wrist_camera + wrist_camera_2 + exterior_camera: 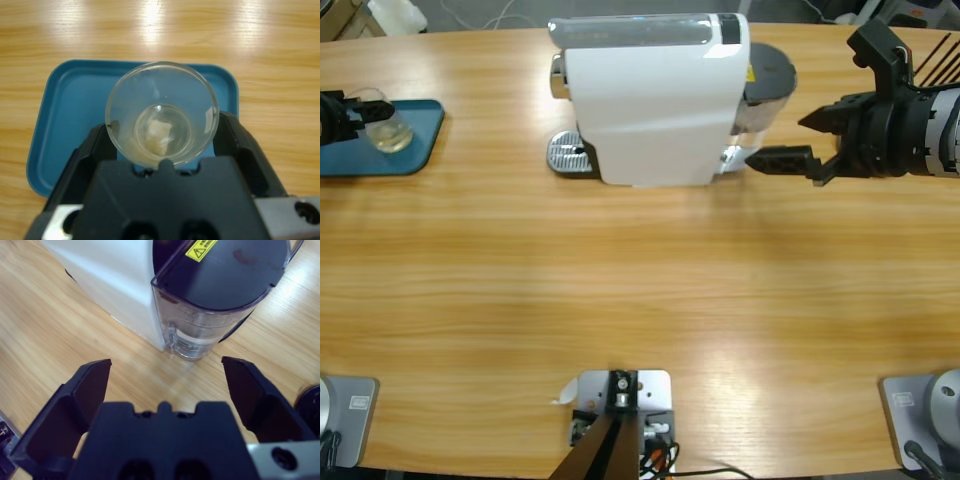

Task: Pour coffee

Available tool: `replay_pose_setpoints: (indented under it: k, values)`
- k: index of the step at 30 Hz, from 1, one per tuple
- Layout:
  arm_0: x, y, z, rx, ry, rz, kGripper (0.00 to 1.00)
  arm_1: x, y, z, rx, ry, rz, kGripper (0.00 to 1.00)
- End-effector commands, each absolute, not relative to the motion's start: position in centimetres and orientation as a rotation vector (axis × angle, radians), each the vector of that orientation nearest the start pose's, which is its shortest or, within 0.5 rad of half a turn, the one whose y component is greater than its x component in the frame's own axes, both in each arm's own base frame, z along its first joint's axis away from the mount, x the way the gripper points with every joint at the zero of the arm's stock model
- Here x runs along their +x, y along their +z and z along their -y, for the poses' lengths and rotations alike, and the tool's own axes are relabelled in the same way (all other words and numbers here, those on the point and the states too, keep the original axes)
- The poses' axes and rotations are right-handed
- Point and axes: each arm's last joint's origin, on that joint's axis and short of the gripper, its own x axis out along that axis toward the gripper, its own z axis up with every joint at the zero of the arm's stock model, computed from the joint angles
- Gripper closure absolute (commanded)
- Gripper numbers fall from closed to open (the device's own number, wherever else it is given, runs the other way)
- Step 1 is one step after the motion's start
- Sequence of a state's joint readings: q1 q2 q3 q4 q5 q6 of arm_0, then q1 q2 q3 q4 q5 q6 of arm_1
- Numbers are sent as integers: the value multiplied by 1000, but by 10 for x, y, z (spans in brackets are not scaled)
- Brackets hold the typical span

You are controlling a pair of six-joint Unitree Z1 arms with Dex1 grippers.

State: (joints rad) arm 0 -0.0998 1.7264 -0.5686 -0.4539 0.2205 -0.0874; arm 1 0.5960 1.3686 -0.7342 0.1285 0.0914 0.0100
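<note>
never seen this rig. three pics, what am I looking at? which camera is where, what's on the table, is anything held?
It is two robot arms at a long wooden table, seen by three cameras.

The high view looks straight down from a fixed camera. The other two sit on the arms' wrists and look along each gripper's two black jaws.

On the table stands a white boxy coffee machine with a clear water tank under a dark lid at its back. At the far left edge lies a flat blue rectangular tray.

The left gripper is shut on a small clear glass tumbler over the tray. A pale patch shows in its clear bottom.

The right gripper is open and holds nothing. It points at the tank end of the machine.
</note>
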Motion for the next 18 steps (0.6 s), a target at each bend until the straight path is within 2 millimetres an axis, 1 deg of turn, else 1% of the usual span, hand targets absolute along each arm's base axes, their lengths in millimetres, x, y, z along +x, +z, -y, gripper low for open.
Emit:
replay_pose_setpoints:
  k: [1, 3, 4, 5, 6, 7, 11, 15, 18]
  values:
    - [283, 173, 21, 56, 145, -758, 1000, 181, 269, -130, -198, 637, -818, 0]
    - [282, 174, 21, 57, 144, -756, 1000, 181, 269, -130, -198, 637, -818, 0]
    - [280, 175, 21, 57, 145, -752, 647, 181, 269, -130, -198, 637, -818, 0]
    - [278, 177, 22, 58, 142, -746, 316, 182, 269, -130, -198, 637, -817, 0]
    - [276, 180, 23, 59, 137, -735, 71, 182, 270, -130, -197, 637, -816, 0]
    - [274, 184, 23, 61, 133, -722, 15, 181, 270, -130, -197, 637, -815, 0]
    - [264, 201, 22, 59, 134, -672, 9, 178, 274, -128, -193, 639, -801, 0]
    - [247, 228, 20, 48, 135, -604, 9, 177, 276, -127, -190, 640, -788, 0]
    - [232, 247, 18, 53, 137, -598, 9, 175, 278, -126, -187, 641, -779, 0]
